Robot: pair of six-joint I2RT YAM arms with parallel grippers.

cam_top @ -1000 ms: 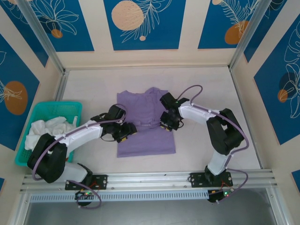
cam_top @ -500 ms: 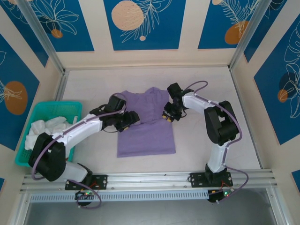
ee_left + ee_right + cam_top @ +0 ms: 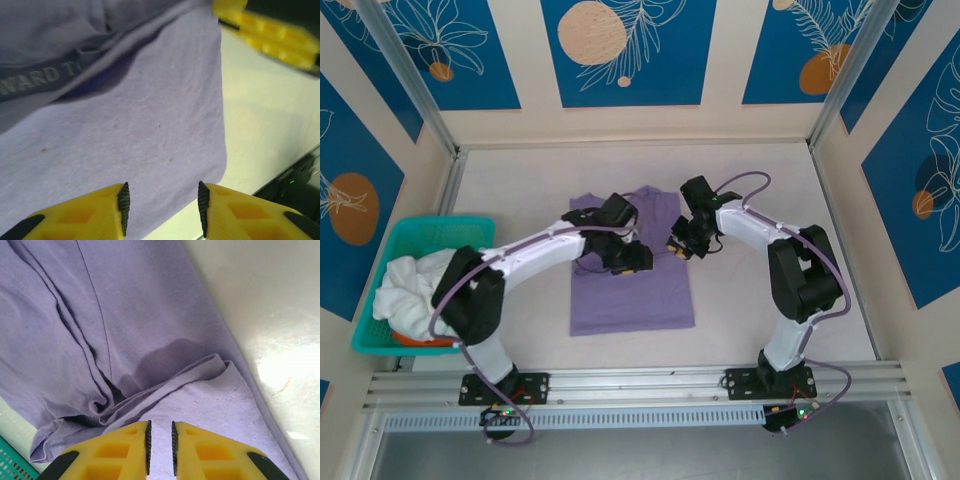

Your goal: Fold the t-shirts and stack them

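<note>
The lavender t-shirt (image 3: 630,295) lies spread in the middle of the table, its upper part bunched into folds. Its white lettering (image 3: 30,80) shows in the left wrist view. My left gripper (image 3: 636,262) hovers over the shirt's middle. In the left wrist view that gripper (image 3: 162,205) is open above the fabric (image 3: 150,125) with nothing between its fingers. My right gripper (image 3: 680,248) is at the shirt's right edge. In the right wrist view its jaws (image 3: 161,445) are nearly closed, above the purple cloth (image 3: 150,315). White t-shirts (image 3: 405,290) sit heaped in the basket.
The teal basket (image 3: 430,222) stands at the left table edge, and a corner of it (image 3: 10,465) shows in the right wrist view. Patterned walls close the table on three sides. A metal rail (image 3: 640,380) runs along the near edge.
My left arm has swung right, from the shirt's left edge to its middle, and its jaws have narrowed. The right gripper has shifted slightly farther back along the shirt's right edge.
</note>
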